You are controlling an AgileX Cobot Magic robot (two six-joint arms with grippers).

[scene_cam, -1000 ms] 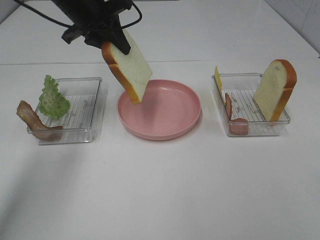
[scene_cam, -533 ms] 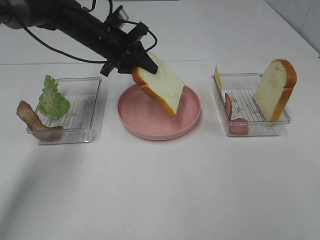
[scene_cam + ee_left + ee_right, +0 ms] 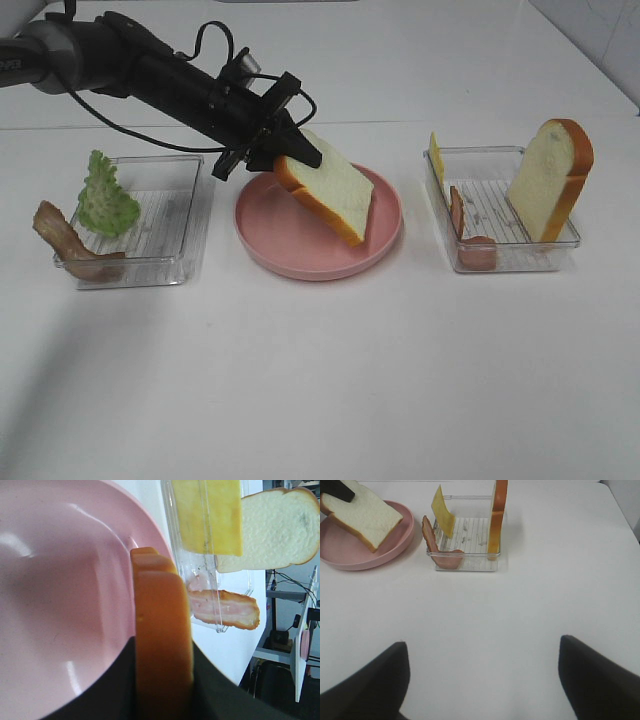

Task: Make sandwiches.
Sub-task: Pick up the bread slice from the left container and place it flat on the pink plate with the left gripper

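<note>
Exterior high view: the left pincer [image 3: 288, 152], black and hard-edged, is clamped on the crust end of a bread slice [image 3: 332, 192]. The slice is a thick, squarish toy piece with a matte, spongy white face and a smooth orange-brown crust. It hangs tilted over the pink plate [image 3: 300, 258], a round, glossy plastic dish with a raised rim. Its low corner is down inside the dish, but contact cannot be confirmed. The left arm [image 3: 130, 65] reaches in from the far left and slants down to the plate, with a black cable looped along it.

The left tray [image 3: 190, 215] is clear plastic with a ribbed floor. It holds a crinkled green lettuce leaf [image 3: 105, 195] standing upright and a wavy brown bacon strip [image 3: 70, 245] draped over its outer wall. The right tray [image 3: 520, 258], of the same make, holds three items:
- a second bread slice [image 3: 550, 180] leaning on edge
- a flat yellow cheese square [image 3: 436, 155] against the wall nearer the plate
- a second bacon strip [image 3: 470, 240], curled

The bench [image 3: 320, 380] is plain matte white.

Right wrist view: the right pincer [image 3: 482, 642] has its dark fingers wide apart over bare bench, with nothing between them.
</note>
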